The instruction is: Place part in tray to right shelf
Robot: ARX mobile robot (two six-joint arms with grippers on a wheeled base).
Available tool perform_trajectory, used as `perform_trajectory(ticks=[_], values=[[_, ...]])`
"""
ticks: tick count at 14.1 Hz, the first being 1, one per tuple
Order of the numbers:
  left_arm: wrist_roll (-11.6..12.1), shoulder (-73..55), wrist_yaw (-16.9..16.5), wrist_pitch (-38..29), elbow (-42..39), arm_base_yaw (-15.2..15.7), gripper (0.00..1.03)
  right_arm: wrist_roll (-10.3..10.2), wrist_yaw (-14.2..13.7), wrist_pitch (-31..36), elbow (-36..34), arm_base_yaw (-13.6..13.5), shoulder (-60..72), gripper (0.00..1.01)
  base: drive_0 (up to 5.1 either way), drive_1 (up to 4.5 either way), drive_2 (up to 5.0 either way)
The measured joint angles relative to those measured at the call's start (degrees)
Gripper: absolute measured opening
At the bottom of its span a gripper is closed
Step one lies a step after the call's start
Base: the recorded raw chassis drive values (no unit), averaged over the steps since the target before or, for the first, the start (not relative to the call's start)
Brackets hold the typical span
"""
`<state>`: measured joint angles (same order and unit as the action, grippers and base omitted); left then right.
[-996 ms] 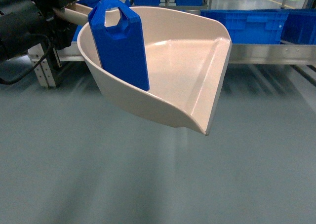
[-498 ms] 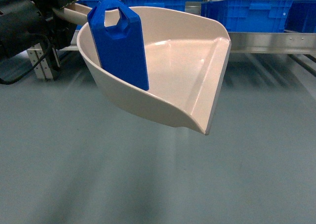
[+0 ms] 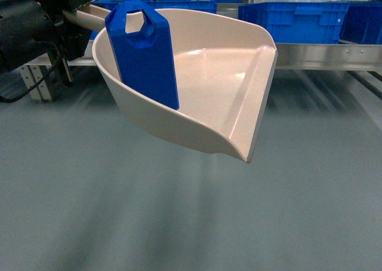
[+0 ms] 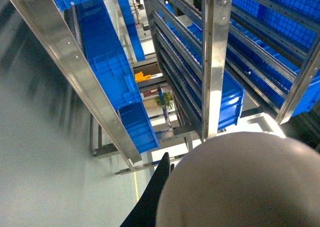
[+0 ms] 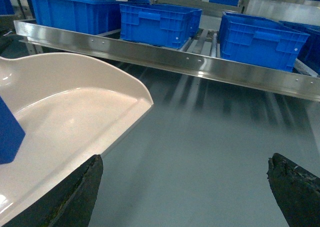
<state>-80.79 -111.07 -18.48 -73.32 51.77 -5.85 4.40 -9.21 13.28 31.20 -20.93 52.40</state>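
Head view: the tray is carried clear of the floor, its long handle running up and left into the dark left arm. The left gripper itself is visible at the top left, its jaws closed on the handle, and the scoop hangs unsupported otherwise. The part stands on edge inside the tray, leaning against the curved back wall at the handle end. Its long axis runs nearly upright, tilted slightly, with the tapered top and hexagonal hole uppermost and the flat base down on the tray floor. The tray's flat front lip points right and toward the camera; its length runs from upper left to lower right. Right wrist view: the right gripper is spread wide, both fingers well apart with nothing between them, hovering over bare floor beside the tray lip. The right shelf lies ahead, its steel front rail spanning the view, with blue crates sitting behind it. Assessment: the transport step is in hand; the part is loaded but not delivered. The next move likely calls for closing on the rail, holding the tray level so the upright part does not topple, then tipping or lifting the part out onto the rack.
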Motion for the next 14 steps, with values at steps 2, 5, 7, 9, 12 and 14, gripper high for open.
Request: perform_trajectory(ticks=[2,5,7,9,12,14], values=[[0.0,0.0,-0.02,-0.07,0.0,0.0,0.12,0.0,0.0,-0.02,0.0,0.0,0.0,0.98,3.4,1.53,-4.9],[0.04,0.0,0.02,-0.07,0.02,0.0,0.12,0.0,0.0,-0.04,0.0,0.0,0.0,0.98,3.4,1.54,-4.9],[0.0,0.02,0.09,0.13,0.02,0.0,0.12,0.0,0.0,-0.2,0.0,0.0,0.0,0.98,3.3,1.49,-4.9],[0.04,0.02,-0.02,-0.13,0.02,0.0,0.12,0.0,0.0,-0.02,0.0,0.0,-0.02,0.98,3.4,1.74,-4.8],[0.02,0.02,-0.09,-0.17,0.02,-0.26,0.12,0.0,0.0,-0.11,0.0,0.0,0.02,0.98,3.7,2.32,-4.4],[0.11,0.02,0.17,-0.11,0.02,-0.04,0.12,0.0,-0.04,-0.24,0.0,0.0,-0.02,0.98,1.8,3.18,-4.4]])
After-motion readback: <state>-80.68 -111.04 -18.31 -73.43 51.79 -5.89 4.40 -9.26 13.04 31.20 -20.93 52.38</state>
